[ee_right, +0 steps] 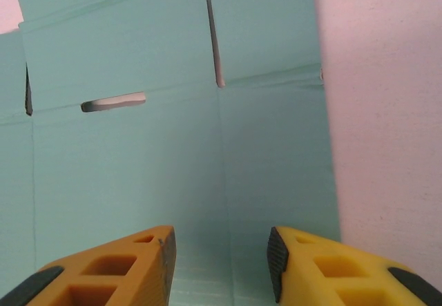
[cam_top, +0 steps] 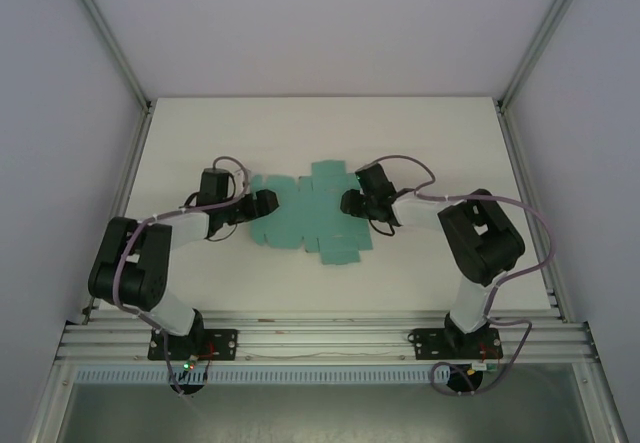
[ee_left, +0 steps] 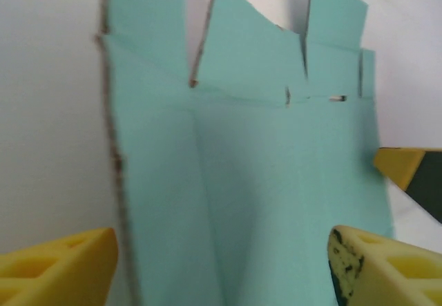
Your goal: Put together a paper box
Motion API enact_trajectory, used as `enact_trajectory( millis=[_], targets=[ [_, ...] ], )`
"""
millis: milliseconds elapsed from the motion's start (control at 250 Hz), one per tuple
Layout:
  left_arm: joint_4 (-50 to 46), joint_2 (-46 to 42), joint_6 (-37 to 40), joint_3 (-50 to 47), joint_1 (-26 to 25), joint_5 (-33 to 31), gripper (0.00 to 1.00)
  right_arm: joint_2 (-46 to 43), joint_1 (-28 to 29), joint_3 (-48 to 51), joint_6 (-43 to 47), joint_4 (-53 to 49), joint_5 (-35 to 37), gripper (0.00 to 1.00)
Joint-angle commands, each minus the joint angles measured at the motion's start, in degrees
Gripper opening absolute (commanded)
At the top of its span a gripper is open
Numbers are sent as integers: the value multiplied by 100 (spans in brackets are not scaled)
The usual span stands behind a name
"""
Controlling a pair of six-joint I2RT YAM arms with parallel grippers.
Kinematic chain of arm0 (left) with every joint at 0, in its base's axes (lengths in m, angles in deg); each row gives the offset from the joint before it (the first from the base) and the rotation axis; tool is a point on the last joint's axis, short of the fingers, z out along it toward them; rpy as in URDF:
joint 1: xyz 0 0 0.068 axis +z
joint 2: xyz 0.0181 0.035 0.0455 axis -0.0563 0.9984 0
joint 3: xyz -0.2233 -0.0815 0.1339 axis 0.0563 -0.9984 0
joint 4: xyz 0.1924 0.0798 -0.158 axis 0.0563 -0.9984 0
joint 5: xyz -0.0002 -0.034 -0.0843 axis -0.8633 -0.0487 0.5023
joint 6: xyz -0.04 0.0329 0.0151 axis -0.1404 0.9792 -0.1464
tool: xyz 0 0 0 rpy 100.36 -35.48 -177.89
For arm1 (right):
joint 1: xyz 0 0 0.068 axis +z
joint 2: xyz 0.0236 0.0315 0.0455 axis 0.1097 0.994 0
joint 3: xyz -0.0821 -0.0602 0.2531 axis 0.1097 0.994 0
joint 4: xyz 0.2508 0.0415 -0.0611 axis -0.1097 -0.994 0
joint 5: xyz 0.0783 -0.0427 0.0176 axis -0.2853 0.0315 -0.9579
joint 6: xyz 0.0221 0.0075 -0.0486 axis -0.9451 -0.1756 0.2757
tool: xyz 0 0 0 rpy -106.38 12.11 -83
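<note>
The box (cam_top: 305, 218) looks thin, light and bendy, so a flap edge seems best to pinch. The left gripper (ee_left: 224, 251) and right gripper (ee_right: 221, 251) both gape, holding nothing.

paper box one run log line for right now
paper box: unfolded sheet on table | left gripper: open, at its left edge | right gripper: open, over its right part

From the top external camera we look steeply down from above and behind the arm bases, far enough back to take in the whole table (cam_top: 420, 133). Our wrist cameras sit close behind the left gripper (ee_left: 221, 251) and right gripper (ee_right: 221, 247), facing out along their fingers from opposite sides. All three views share the paper box (cam_top: 305, 218), which the wrist cameras see from very near.
</note>
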Motion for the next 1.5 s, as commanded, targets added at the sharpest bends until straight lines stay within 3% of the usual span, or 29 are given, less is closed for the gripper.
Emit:
enact_trajectory(
  millis=[0,212,468,644,823,899,995,1083,1275,1495],
  targets=[
    [756,166,-369,-74,-4,555,71,202,-72,307,-164,-234,70,42],
    [1129,239,-506,-154,44,687,46,187,-168,436,-218,-88,-16,41],
    [1672,-261,-577,-545,187,854,0,-154,-391,619,-84,236,-477,43],
    [2096,-767,-1021,-689,190,1259,0,-900,-596,663,239,248,-879,50],
    [2108,-1663,-1405,-637,201,1361,0,-2042,-983,788,276,72,-1127,72],
    [1910,-2102,-1518,-584,200,1251,0,-2449,-1295,857,242,90,-1753,83],
    [1970,-2631,-1759,-566,204,1243,0,-2790,-1657,925,150,317,-2729,86],
    [1835,-2998,-1969,-483,196,1157,0,-2986,-1859,863,83,388,-3332,86],
    [1680,-3322,-2177,-384,196,1102,0,-3369,-1926,1015,-99,1045,-4155,76],
    [2203,-3426,-2567,-494,187,1195,0,-3602,-1933,1071,59,935,-4249,60]
  ],
)
